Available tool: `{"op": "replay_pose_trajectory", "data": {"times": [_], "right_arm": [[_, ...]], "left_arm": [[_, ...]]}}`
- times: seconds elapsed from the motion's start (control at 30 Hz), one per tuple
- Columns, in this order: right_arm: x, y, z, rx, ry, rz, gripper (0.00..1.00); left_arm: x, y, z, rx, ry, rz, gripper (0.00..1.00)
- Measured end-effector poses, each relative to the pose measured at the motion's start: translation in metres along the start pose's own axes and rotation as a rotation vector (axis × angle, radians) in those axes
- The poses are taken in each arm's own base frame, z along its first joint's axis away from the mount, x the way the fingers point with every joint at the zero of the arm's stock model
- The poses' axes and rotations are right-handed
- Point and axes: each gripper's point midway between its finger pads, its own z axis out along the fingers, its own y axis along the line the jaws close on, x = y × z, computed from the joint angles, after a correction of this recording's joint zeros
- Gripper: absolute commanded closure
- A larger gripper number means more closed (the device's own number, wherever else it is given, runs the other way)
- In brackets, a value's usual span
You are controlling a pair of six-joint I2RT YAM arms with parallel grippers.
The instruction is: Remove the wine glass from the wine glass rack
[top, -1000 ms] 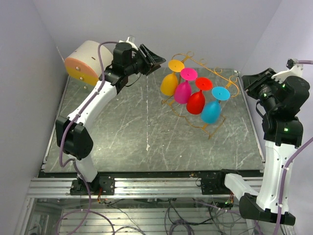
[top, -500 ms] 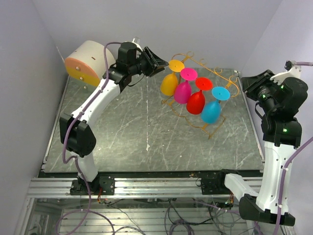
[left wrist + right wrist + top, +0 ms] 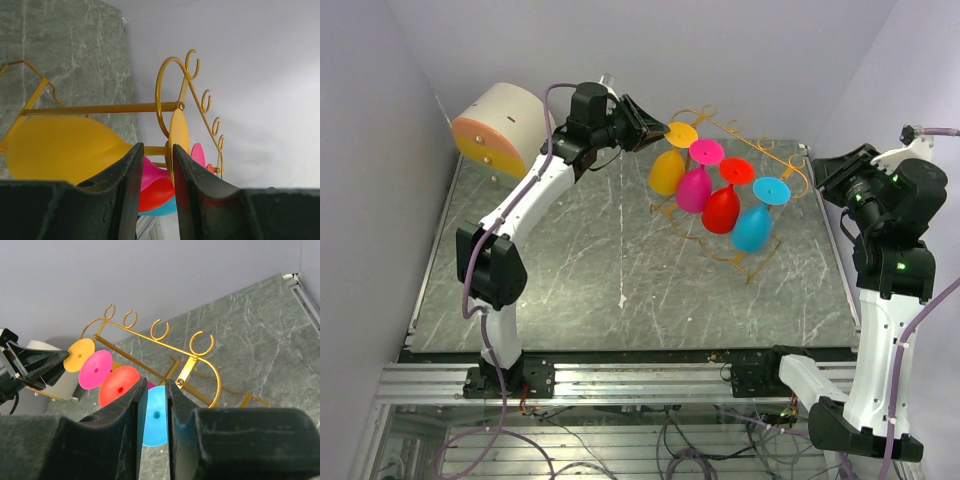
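The gold wire wine glass rack [image 3: 775, 160] [image 3: 100, 108] [image 3: 150, 339] stands at the back right of the table, with several wine glasses hanging bowl-down from its rails. The yellow wine glass [image 3: 667, 172] [image 3: 60, 147] is the leftmost, then pink [image 3: 694, 188], red [image 3: 721, 208] and blue [image 3: 753, 227]. My left gripper [image 3: 659, 129] [image 3: 155, 147] is at the yellow glass's round foot [image 3: 680, 133] [image 3: 178, 131]. Its jaws are open with a narrow gap. The foot's rim lies just inside the right finger [image 3: 192, 190]. My right gripper [image 3: 828, 168] [image 3: 155, 405] hovers right of the rack, slightly open, holding nothing.
A round cream-and-orange drawer box [image 3: 500, 125] sits at the back left, close behind the left arm. The grey marble tabletop [image 3: 620, 260] ends in a metal frame at the front. Walls close in on the left, back and right.
The left arm has reached right, bringing its fingertips from short of the rack up to the yellow glass's foot, and its jaws have narrowed. The right arm has not moved.
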Motion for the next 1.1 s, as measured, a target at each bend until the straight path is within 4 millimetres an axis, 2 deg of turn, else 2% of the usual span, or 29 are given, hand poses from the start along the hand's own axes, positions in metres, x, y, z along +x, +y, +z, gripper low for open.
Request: {"op": "replay_pose_trajectory", "data": {"times": [0.27, 0.37, 0.47, 0.7, 0.97, 1.1], "right_arm": [[0.004, -0.002, 0.002, 0.000, 0.011, 0.002, 0.78], [0.007, -0.003, 0.003, 0.002, 0.018, 0.003, 0.78], [0.010, -0.004, 0.004, 0.003, 0.025, 0.004, 0.78], [0.011, -0.005, 0.004, 0.003, 0.027, 0.004, 0.78], [0.010, -0.004, 0.003, 0.000, 0.021, 0.007, 0.78], [0.011, -0.003, 0.000, -0.002, 0.016, 0.007, 0.78]], "left_arm": [[0.002, -0.003, 0.006, 0.019, 0.017, -0.012, 0.65], [0.002, -0.004, 0.007, 0.021, 0.017, -0.017, 0.76], [0.001, -0.009, 0.007, 0.033, 0.019, -0.013, 0.92], [0.001, -0.015, 0.006, 0.049, 0.023, -0.011, 0.93], [0.003, -0.012, 0.005, 0.050, 0.023, -0.023, 0.93], [0.007, -0.009, -0.003, 0.056, 0.019, -0.048, 0.93]]}}
